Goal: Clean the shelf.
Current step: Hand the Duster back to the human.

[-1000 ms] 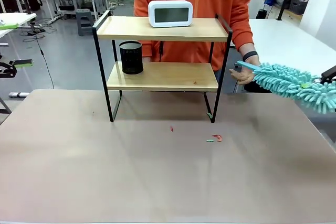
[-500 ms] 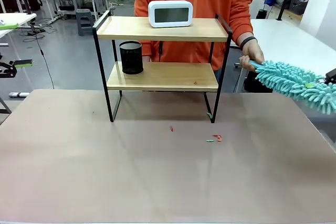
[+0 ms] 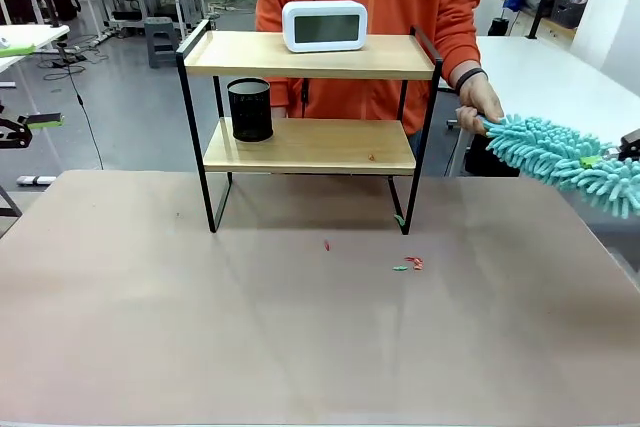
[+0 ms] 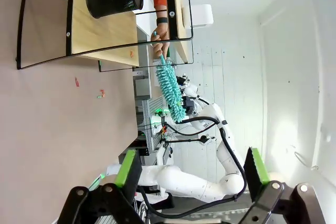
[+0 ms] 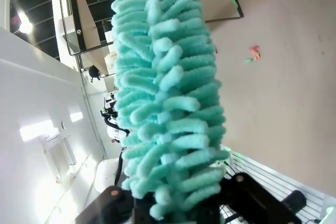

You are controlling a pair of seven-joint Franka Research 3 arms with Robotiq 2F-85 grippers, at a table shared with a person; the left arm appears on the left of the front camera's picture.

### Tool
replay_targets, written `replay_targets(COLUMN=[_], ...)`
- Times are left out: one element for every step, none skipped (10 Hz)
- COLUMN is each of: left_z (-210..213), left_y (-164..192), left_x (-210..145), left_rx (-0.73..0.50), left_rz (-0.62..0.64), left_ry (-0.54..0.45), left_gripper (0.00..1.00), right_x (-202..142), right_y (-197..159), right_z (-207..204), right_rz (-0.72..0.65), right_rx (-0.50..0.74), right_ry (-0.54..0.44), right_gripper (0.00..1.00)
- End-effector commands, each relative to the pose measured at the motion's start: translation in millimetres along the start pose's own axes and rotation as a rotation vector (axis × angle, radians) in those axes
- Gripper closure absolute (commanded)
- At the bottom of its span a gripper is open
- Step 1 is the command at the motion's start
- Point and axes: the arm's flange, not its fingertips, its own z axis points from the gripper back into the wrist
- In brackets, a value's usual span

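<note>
The shelf (image 3: pixel 230 55), two light wooden boards in a thin black frame, stands at the table's far middle and also shows in the left wrist view (image 4: pixel 100 30). A teal fluffy duster (image 3: pixel 560 157) hangs in the air to its right. The person's hand (image 3: pixel 478 102) grips its handle end. My right gripper (image 5: pixel 178 203) is at the duster's other end, jaws apart on either side of the fluffy head (image 5: pixel 163 93). My left gripper (image 4: pixel 192 169) is open and holds nothing, far from the shelf.
A white digital clock (image 3: pixel 324 25) sits on the top board and a black mesh cup (image 3: pixel 250 109) on the lower one. Small red and green scraps (image 3: pixel 408 265) lie on the brown table in front of the shelf. A person in orange stands behind it.
The person's hand, held flat under the handle tip a second ago, has closed around the handle. The duster shifted slightly right. The left arm has not moved.
</note>
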Motion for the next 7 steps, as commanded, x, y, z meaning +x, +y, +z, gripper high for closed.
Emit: replay_targets(left_z=[2.9, 2.9, 2.9, 2.9, 0.0, -14.0, -44.9], left_y=[-1.0, -1.0, -1.0, -1.0, 0.0, -3.9, -1.0], left_x=[-0.7, -0.7, -0.7, -0.7, 0.0, -13.8, -31.2], left_rx=[-0.003, -0.003, -0.003, -0.003, 0.000, -0.025, -0.026], left_rz=[-0.003, -0.003, -0.003, -0.003, 0.000, 0.012, 0.016], left_ry=[0.015, 0.015, 0.015, 0.015, 0.000, 0.046, 0.102], left_gripper=[0.00, 0.00, 0.00, 0.00, 0.00, 0.00, 0.00], right_x=[-0.3, -0.6, -2.1, -4.9, -7.9, -12.6, -21.8], right_y=[1.1, 1.6, 3.6, 7.9, 13.3, 20.3, 33.8], right_z=[-1.2, -0.6, -0.2, -2.8, -6.9, -12.6, -24.4], right_rz=[0.009, 0.014, 0.027, 0.048, 0.065, 0.086, 0.122], right_rx=[-0.001, 0.009, 0.029, 0.053, 0.061, 0.069, 0.086], right_ry=[0.011, 0.010, 0.019, 0.044, 0.062, 0.084, 0.122], right_gripper=[0.00, 0.00, 0.00, 0.03, 0.00, 0.00, 0.00])
